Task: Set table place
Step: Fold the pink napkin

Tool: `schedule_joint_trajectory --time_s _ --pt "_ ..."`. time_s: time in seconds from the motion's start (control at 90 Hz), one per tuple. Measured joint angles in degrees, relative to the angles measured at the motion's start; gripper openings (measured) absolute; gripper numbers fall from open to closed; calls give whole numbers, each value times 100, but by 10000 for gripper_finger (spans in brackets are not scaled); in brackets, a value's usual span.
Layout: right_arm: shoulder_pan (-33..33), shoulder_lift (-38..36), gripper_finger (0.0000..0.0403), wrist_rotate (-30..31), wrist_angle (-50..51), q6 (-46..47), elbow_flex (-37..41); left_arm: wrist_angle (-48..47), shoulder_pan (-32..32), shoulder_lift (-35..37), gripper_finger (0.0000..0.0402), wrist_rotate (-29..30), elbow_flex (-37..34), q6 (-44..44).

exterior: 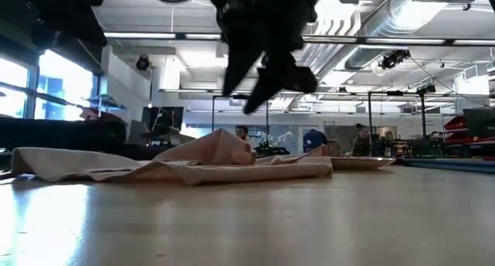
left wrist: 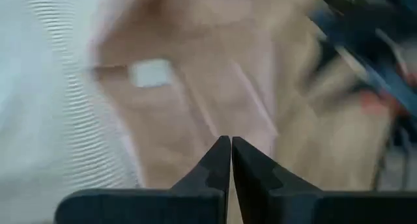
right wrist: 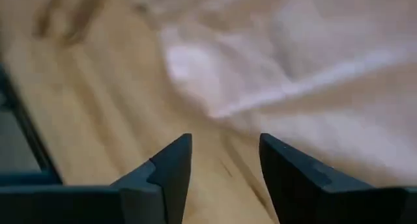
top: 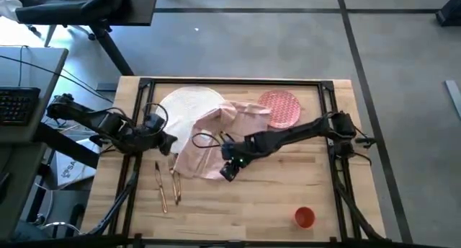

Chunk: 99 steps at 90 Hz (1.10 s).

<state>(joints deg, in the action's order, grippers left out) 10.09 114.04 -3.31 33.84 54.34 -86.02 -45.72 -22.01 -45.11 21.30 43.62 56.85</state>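
Observation:
A pale pink napkin [top: 216, 136] lies crumpled at the table's middle. Its far-left part rests on the large white plate [top: 186, 104], and its right end reaches the small pink patterned plate [top: 279, 107]. Gold cutlery [top: 167, 183] lies on the wood near the napkin's left. An orange cup [top: 305, 217] stands at the near right. My left gripper [left wrist: 230, 144] is shut at the napkin's left edge, beside the white plate [left wrist: 45, 87]. My right gripper [right wrist: 225, 152] is open and raised above the wood at the napkin's near edge [right wrist: 215, 110]; nothing is between its fingers. My left gripper is shut with its tips over the napkin's left part [left wrist: 221, 100]. No cloth shows between the fingers, and I cannot tell whether they touch it.
The table's black frame [top: 230, 82] runs along the far edge and down both sides. Bare wood [top: 245, 205] lies between the cutlery and the cup. A grey desk with a keyboard [top: 18, 104] stands off the table's left side.

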Motion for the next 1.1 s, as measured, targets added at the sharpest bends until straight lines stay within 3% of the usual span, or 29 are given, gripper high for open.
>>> schedule_joint_trajectory --time_s 0.144,0.322,0.456,0.678,0.789,0.856,1.011,1.1 --pt "9 144 139 11 -1114 706 837 104 30 -519 0 -799 0 -353" --pt "-114 136 120 270 -1600 900 1361 796 -129 -1176 0 -979 -2 -149" --pt "-170 123 103 -306 -950 162 1335 1657 -185 -1680 0 -1137 -2 30" --pt "203 -235 81 -1177 1349 -868 1110 2643 -253 -2445 0 -1225 -2 562" --pt "537 -812 79 -1288 1354 -1409 1013 3034 -329 -2711 0 -1148 -1 823" --pt "724 -1149 79 -910 1414 -1285 1012 3070 -374 -2798 0 -915 97 877" --pt "1079 -1983 78 987 1857 254 1021 3069 -349 -2961 0 -189 418 912" --pt "1096 -2343 78 1749 2027 901 1068 3072 -99 -3169 0 -139 587 870"
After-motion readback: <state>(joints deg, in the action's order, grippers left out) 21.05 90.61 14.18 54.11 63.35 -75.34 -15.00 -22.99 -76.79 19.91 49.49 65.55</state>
